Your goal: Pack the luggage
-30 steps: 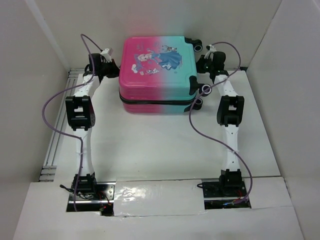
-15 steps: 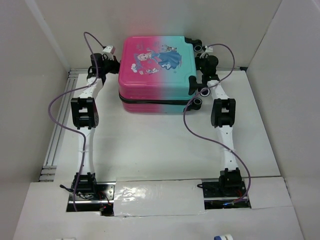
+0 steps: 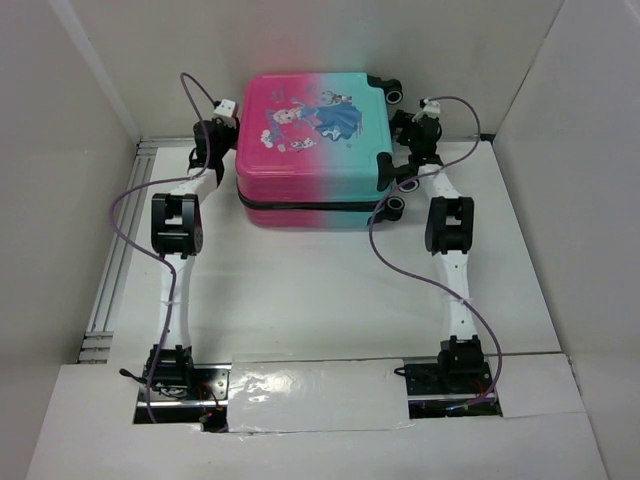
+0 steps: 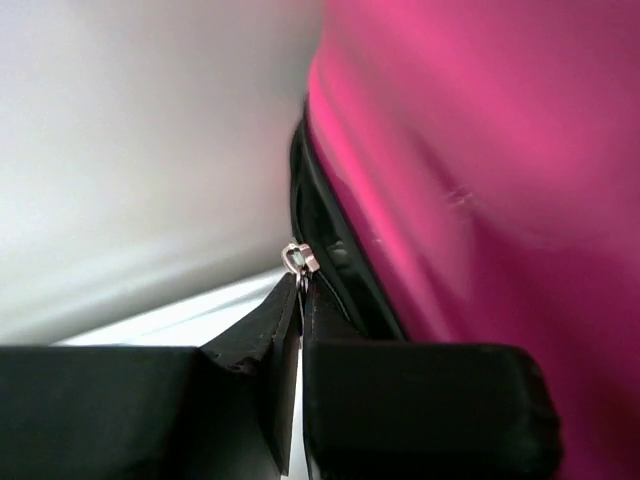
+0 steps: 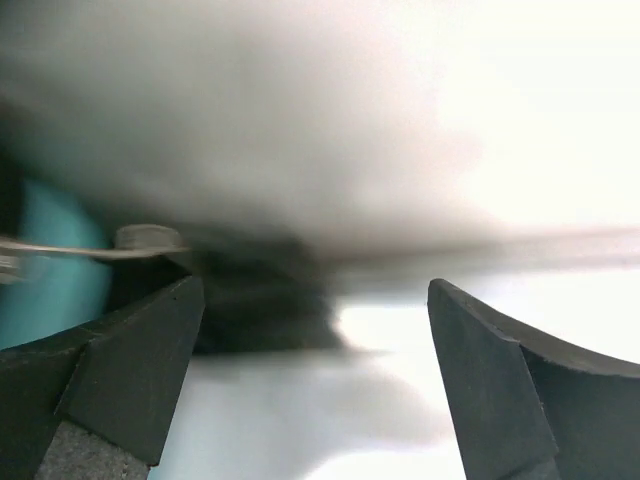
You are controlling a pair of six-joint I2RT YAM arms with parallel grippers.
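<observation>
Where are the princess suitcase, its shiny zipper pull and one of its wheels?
suitcase (image 3: 312, 150): top external view, on the middle of its top shell.
zipper pull (image 4: 299, 259): left wrist view, on its silver metal end.
wheel (image 3: 396, 96): top external view, on the black far-corner wheel.

Flat matte white counter (image 3: 300, 290), plain white panel walls (image 3: 300, 35) at 12, 9 and 3 o'clock, ribbed silver aluminium rail (image 3: 105, 290) along the 9 o'clock edge, glossy crinkled white strip (image 3: 315, 390) at 6 o'clock, soft even light
</observation>
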